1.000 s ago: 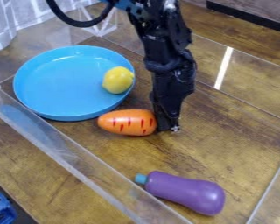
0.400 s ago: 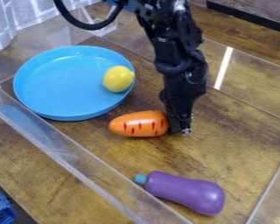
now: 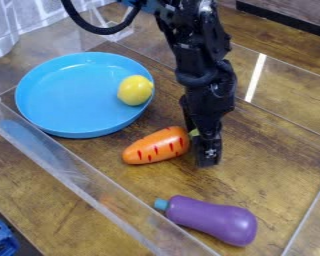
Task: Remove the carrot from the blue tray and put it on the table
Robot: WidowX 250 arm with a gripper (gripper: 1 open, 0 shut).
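The carrot (image 3: 155, 147) lies on the table (image 3: 280, 150), just off the front right rim of the blue tray (image 3: 56, 100). Its orange tip points toward the near left, and its leafy end lies toward my gripper. My gripper (image 3: 203, 147) points steeply down right beside that leafy end, low over the wood. The fingers stand apart and the carrot is not clamped between them. My arm hides part of the carrot's green top.
A yellow ball (image 3: 135, 90) sits in the tray near its right rim. A purple eggplant toy (image 3: 211, 220) lies on the table nearer the front. Clear acrylic walls (image 3: 69, 175) border the table at the near left and the far right.
The carrot slid right, away from the tray rim, with the gripper shut on its top. Now the fingers have spread and the carrot has swung to lie at a slant.
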